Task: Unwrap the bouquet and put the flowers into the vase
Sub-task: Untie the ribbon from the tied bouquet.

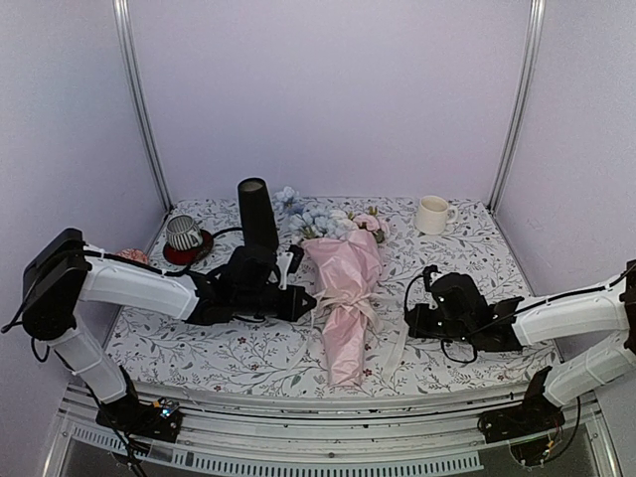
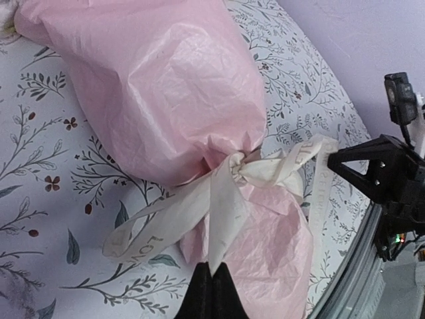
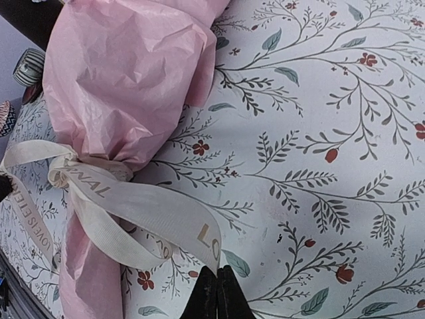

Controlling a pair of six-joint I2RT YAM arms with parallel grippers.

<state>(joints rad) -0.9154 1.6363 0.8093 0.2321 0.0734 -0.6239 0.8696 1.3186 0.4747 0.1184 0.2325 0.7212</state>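
Top external view: the bouquet (image 1: 345, 273) lies flat mid-table, its long axis running near to far. The blooms are at the far end beside the vase (image 1: 257, 211), the pointed tail toward the near edge. Left gripper (image 2: 212, 279) and right gripper (image 3: 216, 282) each pinch a ribbon (image 2: 222, 193) tail.

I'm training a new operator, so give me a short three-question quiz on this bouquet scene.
1. True or false: the bouquet is already unwrapped.
2. The vase is: A upright, B tipped over, C held in a gripper.
3. Fill in: the left gripper and right gripper are each shut on a ___ tail.
Key: 1 false; 2 A; 3 ribbon.
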